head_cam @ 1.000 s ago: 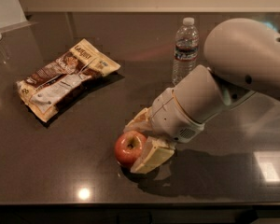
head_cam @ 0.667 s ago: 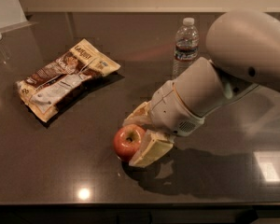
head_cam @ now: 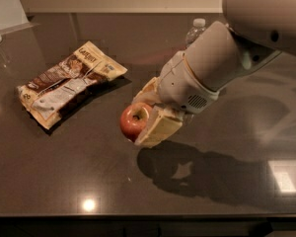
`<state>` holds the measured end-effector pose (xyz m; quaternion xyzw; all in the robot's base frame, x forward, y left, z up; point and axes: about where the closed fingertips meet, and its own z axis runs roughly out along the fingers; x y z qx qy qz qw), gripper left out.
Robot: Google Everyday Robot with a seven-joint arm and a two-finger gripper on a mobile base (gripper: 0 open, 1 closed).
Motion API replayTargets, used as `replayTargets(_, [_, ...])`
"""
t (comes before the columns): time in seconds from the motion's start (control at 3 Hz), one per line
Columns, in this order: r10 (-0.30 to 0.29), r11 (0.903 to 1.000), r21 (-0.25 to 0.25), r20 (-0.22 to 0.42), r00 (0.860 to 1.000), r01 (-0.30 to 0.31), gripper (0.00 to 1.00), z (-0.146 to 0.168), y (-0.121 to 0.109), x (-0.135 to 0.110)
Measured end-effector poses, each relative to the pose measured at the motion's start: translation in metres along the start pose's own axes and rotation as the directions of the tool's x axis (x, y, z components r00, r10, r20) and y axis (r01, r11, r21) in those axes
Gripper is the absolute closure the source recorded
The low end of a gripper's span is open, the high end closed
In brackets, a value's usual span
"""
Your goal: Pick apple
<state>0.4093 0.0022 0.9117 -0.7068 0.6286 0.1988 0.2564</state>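
The apple [head_cam: 133, 121] is small, round and red with a yellowish patch around its stem dimple. It sits between the two cream fingers [head_cam: 160, 128] of my gripper [head_cam: 142, 113] at the middle of the dark table. The gripper is shut on the apple and holds it clear above the tabletop; its shadow lies below and to the right. The white arm reaches in from the upper right.
A brown and white snack bag [head_cam: 66, 83] lies flat on the table to the left. A clear water bottle [head_cam: 195, 31] stands behind the arm, mostly hidden by it. The table's front edge [head_cam: 138, 215] runs along the bottom.
The gripper has risen with the apple in it, lifting it off the table. The snack bag and bottle have not moved.
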Motion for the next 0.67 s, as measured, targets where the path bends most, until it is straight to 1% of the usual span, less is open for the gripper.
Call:
replayTargets(0.33, [-0.018, 0.9980, 0.060, -0.024, 1.000, 0.019, 1.00, -0.0320, -0.0197, -0.0208])
replayTargets(0.67, [-0.018, 0.9980, 0.060, -0.024, 1.000, 0.019, 1.00, -0.0320, -0.0197, -0.0208])
